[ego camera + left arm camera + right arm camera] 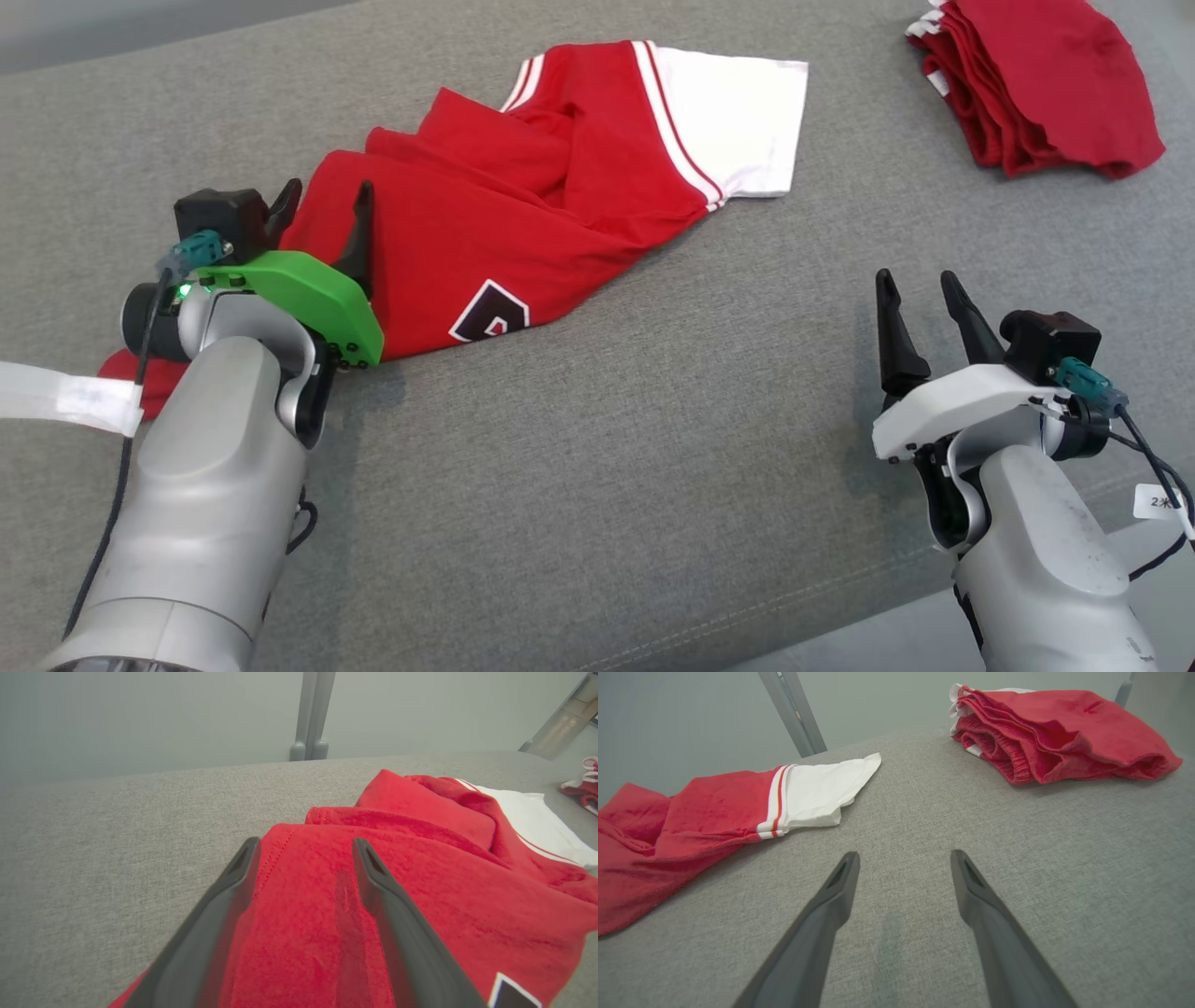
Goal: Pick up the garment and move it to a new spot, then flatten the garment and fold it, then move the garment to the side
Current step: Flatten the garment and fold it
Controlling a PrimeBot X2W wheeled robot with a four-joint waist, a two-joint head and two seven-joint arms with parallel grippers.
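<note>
Grey cushion surface (653,448) lies open through the centre and near edge — a wide lane between the crumpled red garment (485,233) at left and the folded red stack (1036,84) in the far right corner. A narrower gap separates the garment's white sleeve (738,121) from that stack.

The left hand (327,193) (green shell) and the right hand (915,278) (white shell) both stand open, pointing forward.

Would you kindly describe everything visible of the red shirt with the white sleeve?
The red shirt looks like soft knit, with a white sleeve edged in red-and-white stripes and a dark, white-outlined emblem. It lies crumpled and creased, unfolded, on the grey fabric surface. The open left gripper straddles its stitched edge; contact is unclear.
</note>
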